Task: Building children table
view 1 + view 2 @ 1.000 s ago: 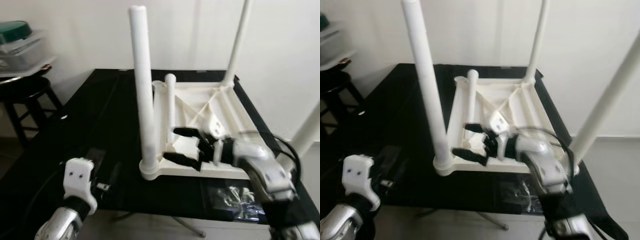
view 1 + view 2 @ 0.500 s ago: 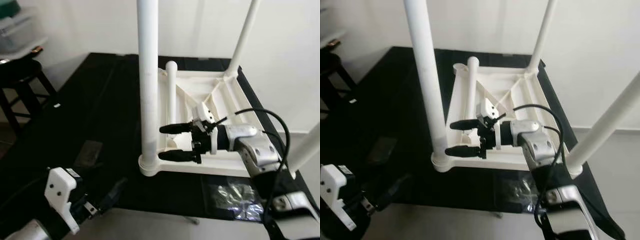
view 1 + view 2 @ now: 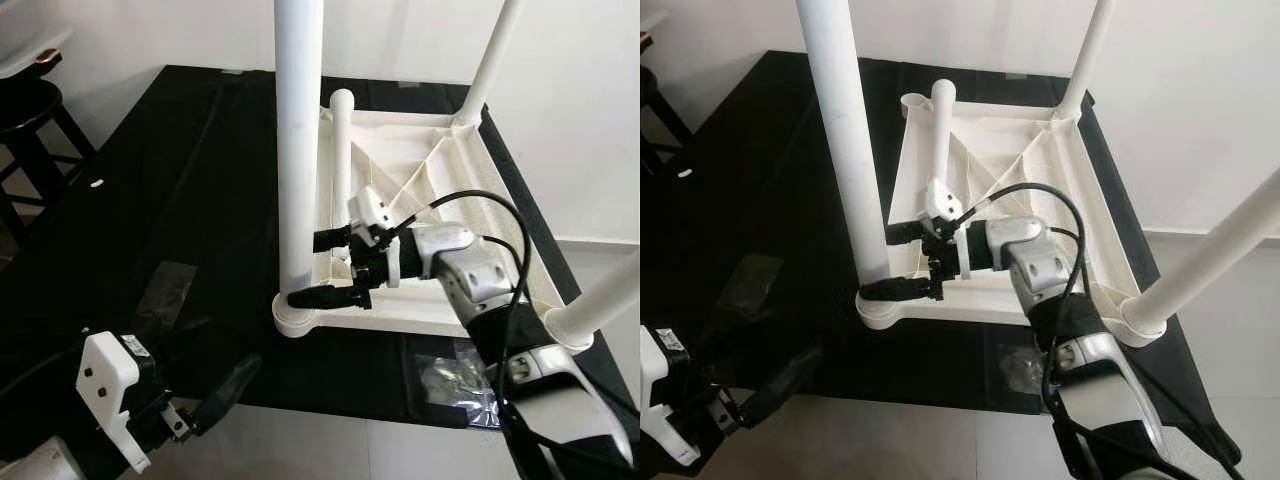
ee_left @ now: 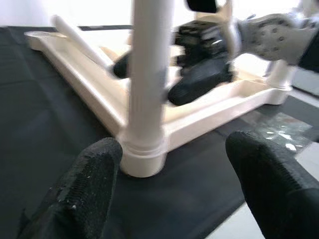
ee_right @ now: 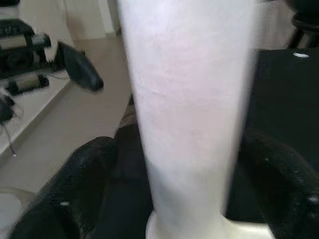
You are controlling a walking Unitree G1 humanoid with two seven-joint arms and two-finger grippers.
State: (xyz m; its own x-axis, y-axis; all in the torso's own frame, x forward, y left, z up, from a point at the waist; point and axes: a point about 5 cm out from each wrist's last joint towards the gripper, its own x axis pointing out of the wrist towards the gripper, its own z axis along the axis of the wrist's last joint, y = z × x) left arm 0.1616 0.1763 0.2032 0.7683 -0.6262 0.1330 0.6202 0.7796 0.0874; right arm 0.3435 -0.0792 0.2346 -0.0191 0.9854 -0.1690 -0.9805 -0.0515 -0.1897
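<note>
A white children's table (image 3: 455, 215) lies upside down on a black tabletop (image 3: 170, 200). Three legs stand upright in its corners: the near-left leg (image 3: 298, 150), the far-right leg (image 3: 490, 70) and the near-right leg (image 3: 600, 300). A loose fourth leg (image 3: 342, 150) rests inside the underside frame. My right gripper (image 3: 306, 268) is open, and its fingers (image 5: 84, 184) straddle the near-left leg (image 5: 189, 109) just above its socket. My left gripper (image 4: 174, 164) hangs open and holds nothing, low by the front edge, a short way from that socket (image 4: 144, 159).
A clear plastic bag (image 3: 450, 380) lies on the black tabletop near the front right. A dark stool (image 3: 25, 110) stands beyond the left side. Pale floor (image 3: 330, 450) runs along the front edge, and a white wall is behind.
The camera has tilted down. My right gripper has moved left from inside the frame until its open fingers flank the near-left leg. My left arm has shifted a little by the front edge.
</note>
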